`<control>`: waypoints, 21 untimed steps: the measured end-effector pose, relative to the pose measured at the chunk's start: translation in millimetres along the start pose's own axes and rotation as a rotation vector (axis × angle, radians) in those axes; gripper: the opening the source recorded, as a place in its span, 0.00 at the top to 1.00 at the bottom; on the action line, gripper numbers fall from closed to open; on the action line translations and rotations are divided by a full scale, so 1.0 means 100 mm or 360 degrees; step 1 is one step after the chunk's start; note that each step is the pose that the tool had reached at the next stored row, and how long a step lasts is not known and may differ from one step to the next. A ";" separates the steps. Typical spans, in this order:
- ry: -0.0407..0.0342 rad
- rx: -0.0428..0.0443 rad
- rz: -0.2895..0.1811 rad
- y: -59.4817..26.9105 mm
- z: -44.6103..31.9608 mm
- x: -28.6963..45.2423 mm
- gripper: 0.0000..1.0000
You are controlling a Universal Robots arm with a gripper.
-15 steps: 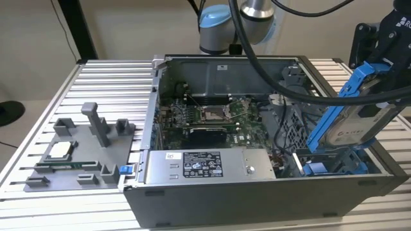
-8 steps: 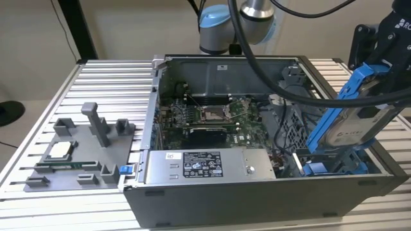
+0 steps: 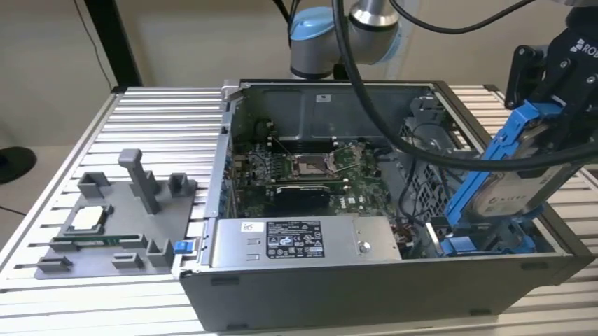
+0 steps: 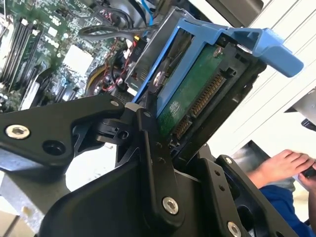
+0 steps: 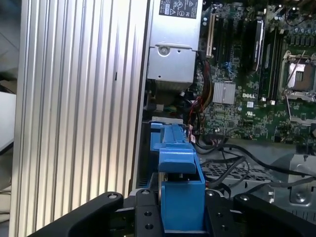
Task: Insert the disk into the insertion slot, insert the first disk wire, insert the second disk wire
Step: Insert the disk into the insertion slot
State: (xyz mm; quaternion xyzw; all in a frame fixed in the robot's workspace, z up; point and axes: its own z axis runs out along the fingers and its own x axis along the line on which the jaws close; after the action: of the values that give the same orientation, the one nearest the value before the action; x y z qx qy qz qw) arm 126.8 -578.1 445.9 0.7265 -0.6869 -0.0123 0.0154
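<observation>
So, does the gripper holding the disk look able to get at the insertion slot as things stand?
Probably yes: the gripper holds the disk tilted, its lower end at the insertion slot, with nothing visibly between them.

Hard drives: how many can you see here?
1. The disk, in its blue carrier, is held tilted by the gripper at the corner of the computer case at the exterior view's right. Others may be hidden inside.

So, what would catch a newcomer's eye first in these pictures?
The bright blue carrier of the disk stands out at the exterior view's right, tilted steeply and clamped in the black end effector, its lower end near the insertion slot. Next comes the open computer case in the middle, with its green motherboard and the grey power-supply box.
</observation>
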 end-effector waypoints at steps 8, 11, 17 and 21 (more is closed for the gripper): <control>-0.0004 0.0000 0.0104 -0.026 0.075 -0.001 1.00; -0.0004 0.0000 0.0106 -0.033 0.096 -0.009 1.00; -0.0004 0.0000 0.0109 -0.039 0.142 -0.036 1.00; -0.0004 0.0000 0.0109 -0.041 0.190 -0.037 1.00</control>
State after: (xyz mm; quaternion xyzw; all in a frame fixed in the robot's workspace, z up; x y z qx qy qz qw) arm 130.0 -574.3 426.7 0.7024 -0.7115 -0.0128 0.0150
